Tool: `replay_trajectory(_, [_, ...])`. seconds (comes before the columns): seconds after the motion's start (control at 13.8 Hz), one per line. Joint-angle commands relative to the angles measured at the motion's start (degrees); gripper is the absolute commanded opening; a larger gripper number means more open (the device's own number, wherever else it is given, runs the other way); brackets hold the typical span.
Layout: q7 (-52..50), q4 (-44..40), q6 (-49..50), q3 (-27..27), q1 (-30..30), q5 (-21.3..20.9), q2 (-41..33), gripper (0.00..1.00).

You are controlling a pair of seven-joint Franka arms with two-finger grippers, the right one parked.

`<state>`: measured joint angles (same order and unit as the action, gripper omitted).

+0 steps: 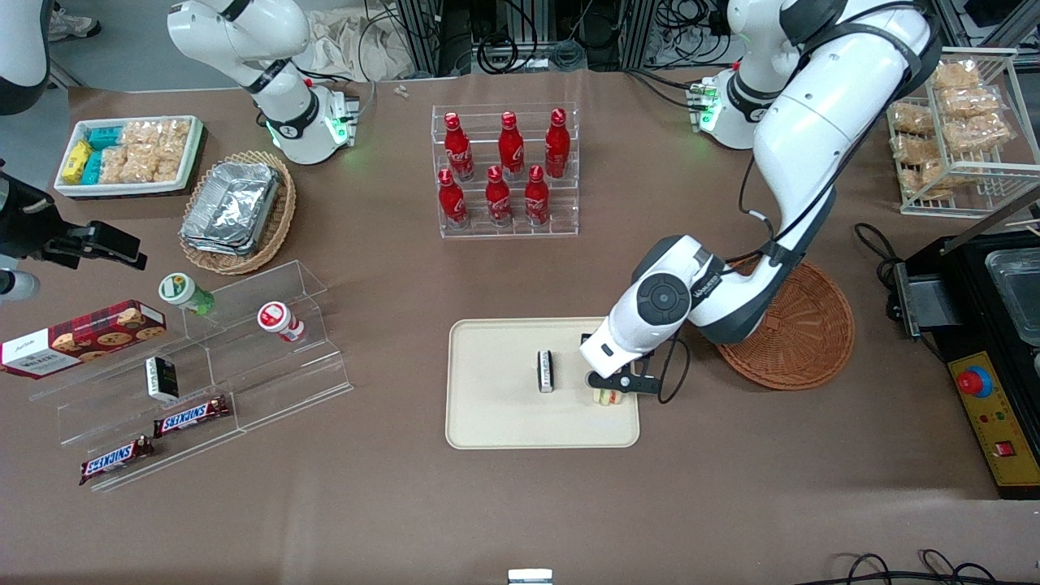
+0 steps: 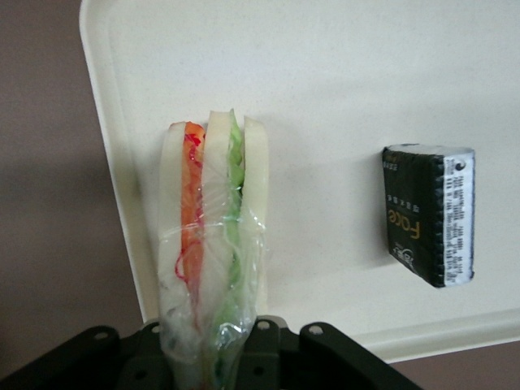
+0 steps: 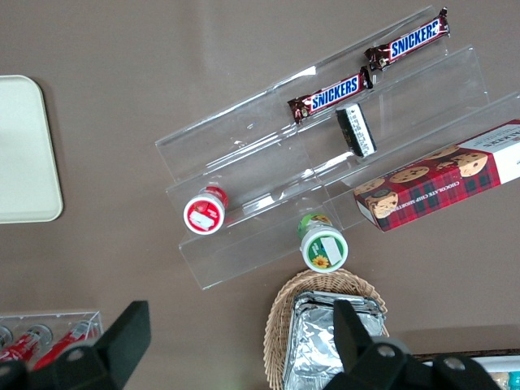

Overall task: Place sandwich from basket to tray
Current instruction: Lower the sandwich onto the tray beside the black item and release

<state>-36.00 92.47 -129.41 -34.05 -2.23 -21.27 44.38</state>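
The sandwich (image 1: 605, 397), a wedge of pale bread with orange-red and green layers in clear wrap, stands on the cream-beige tray (image 1: 504, 422) close to its rim toward the working arm's end. My left gripper (image 1: 611, 388) is low over it and shut on the wrapped end of the sandwich (image 2: 213, 236). The gripper (image 2: 210, 341) holds it between black fingers above the tray (image 2: 366, 81). The reddish-brown wicker basket (image 1: 800, 333) lies beside the tray, under the arm, and shows nothing in it.
A small black packet (image 1: 546, 371) stands on the tray near its middle and shows in the wrist view (image 2: 428, 213). A rack of red bottles (image 1: 505, 171) stands farther from the camera. An acrylic stand with snacks (image 1: 203, 357) lies toward the parked arm's end.
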Motion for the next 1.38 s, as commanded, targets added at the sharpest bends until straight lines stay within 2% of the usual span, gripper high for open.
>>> replay_trajectory(0.0, [-1.1, -1.6, 0.6, -0.4, 0.0, -1.6, 0.9, 0.00])
replay_trajectory(0.07, [-1.1, -1.6, 0.6, -0.3, 0.0, -1.5, 1.0, 0.00])
replay_trajectory(0.15, [-1.3, -1.6, 0.6, -0.3, 0.1, -1.4, 1.0, 0.23])
replay_trajectory(0.22, [-1.3, -1.5, 0.6, -0.3, 0.2, -1.4, 1.1, 0.55])
replay_trajectory(0.29, [-1.1, -1.6, 0.6, -0.3, 0.2, -1.7, 1.7, 0.98])
replay_trajectory(0.8, [-4.0, -1.2, 0.8, -0.3, 0.3, -2.2, 1.2, 1.00])
replay_trajectory(0.94, [-4.4, -1.2, 4.0, -0.5, 0.5, -2.0, -1.7, 1.00])
replay_trajectory(1.02, [-4.3, -1.5, 7.6, -0.6, 0.6, -1.1, -4.4, 1.00])
replay_trajectory(1.16, [-4.0, -1.2, 10.2, -0.4, 0.5, 4.1, -10.7, 1.00])
replay_trajectory(1.31, [-3.9, -1.0, 13.8, 0.6, 0.5, 7.2, -16.4, 1.00])
